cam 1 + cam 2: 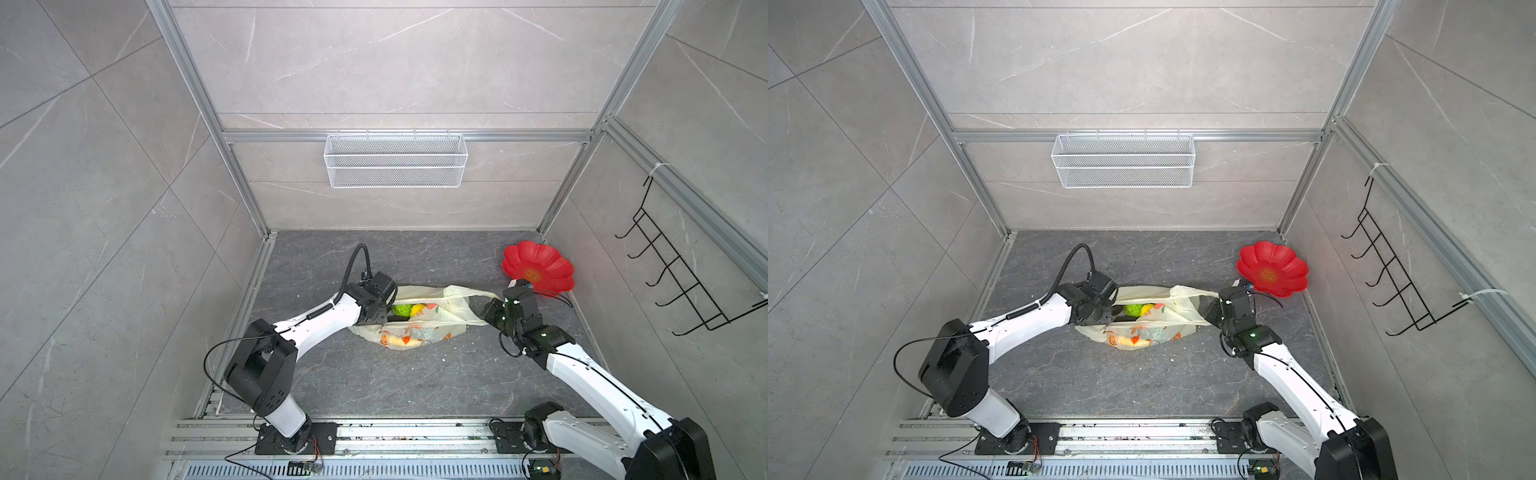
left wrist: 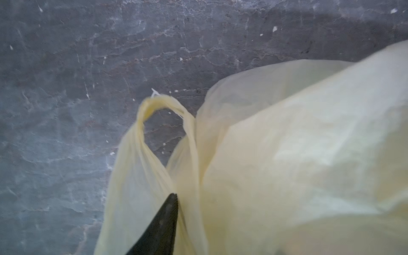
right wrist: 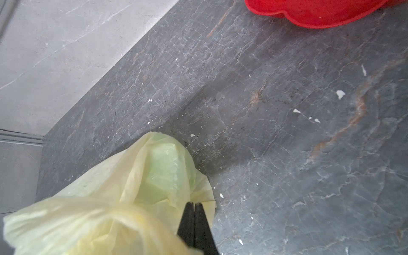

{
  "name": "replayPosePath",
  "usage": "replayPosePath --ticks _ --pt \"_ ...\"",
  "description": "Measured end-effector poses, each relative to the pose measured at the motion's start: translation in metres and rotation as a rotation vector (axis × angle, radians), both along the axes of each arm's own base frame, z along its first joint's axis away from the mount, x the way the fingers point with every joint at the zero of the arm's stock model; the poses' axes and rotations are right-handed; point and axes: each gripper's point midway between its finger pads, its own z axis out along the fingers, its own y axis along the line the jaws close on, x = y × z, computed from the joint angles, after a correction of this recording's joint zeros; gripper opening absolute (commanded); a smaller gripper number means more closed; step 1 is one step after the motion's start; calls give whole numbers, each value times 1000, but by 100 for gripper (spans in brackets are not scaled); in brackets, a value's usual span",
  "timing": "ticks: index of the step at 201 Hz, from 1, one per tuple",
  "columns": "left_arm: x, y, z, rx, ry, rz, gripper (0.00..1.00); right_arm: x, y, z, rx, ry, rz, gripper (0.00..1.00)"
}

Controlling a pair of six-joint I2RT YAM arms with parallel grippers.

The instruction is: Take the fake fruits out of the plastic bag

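In both top views, the thin translucent cream-yellow plastic bag with orange fruit prints is lying on the dark grey stone-look tabletop, between the two arms. Its mouth is facing the left gripper, which is sitting right at the opening. The wrist is hiding the fingers, so I cannot tell whether they are apart or together. The small glossy fake fruits are sitting inside the bag: a lime-green fruit and a yellow fruit are showing at the mouth. The loop handles are stretching towards the right gripper. A red flower-shaped plastic plate is sitting near the back right corner, and a white wire-mesh basket is hanging on the back wall.

In the left wrist view, one black finger is lying against the bag's film. The other is hidden behind the film, so the state cannot be told here either. One loop handle is arching over the tabletop.

In the right wrist view, the two black fingers are pressing together, pinching a fold of the bag. A green tint is showing through the film. The plate's rim is lying well apart from the bag.
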Motion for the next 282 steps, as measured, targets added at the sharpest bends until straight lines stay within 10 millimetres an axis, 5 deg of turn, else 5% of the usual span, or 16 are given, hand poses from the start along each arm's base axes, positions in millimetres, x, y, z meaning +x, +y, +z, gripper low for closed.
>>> replayPosePath --ticks 24,49,99,125,149,179,213,248,282 --pt "4 26 9 -117 -41 69 9 8 1 -9 11 43 3 0" --pt "13 51 23 -244 -99 141 5 25 18 -1 60 41 52 0" --pt "16 38 48 -309 -180 77 1 50 51 28 74 -18 150 0" --pt "15 27 51 -322 -191 30 0 50 54 31 28 -10 173 41" --pt "13 20 52 -310 -197 -9 0 45 41 30 -52 15 153 66" --pt "10 14 54 -270 -216 -49 0 29 18 41 -165 35 125 77" --pt "7 10 57 -237 -243 -72 0 9 9 87 -273 -21 106 82" --pt "5 7 61 -208 -268 -82 0 -10 50 139 -349 -105 202 85" --pt "4 4 64 -194 -284 -93 0 -8 102 130 -418 -68 305 89"
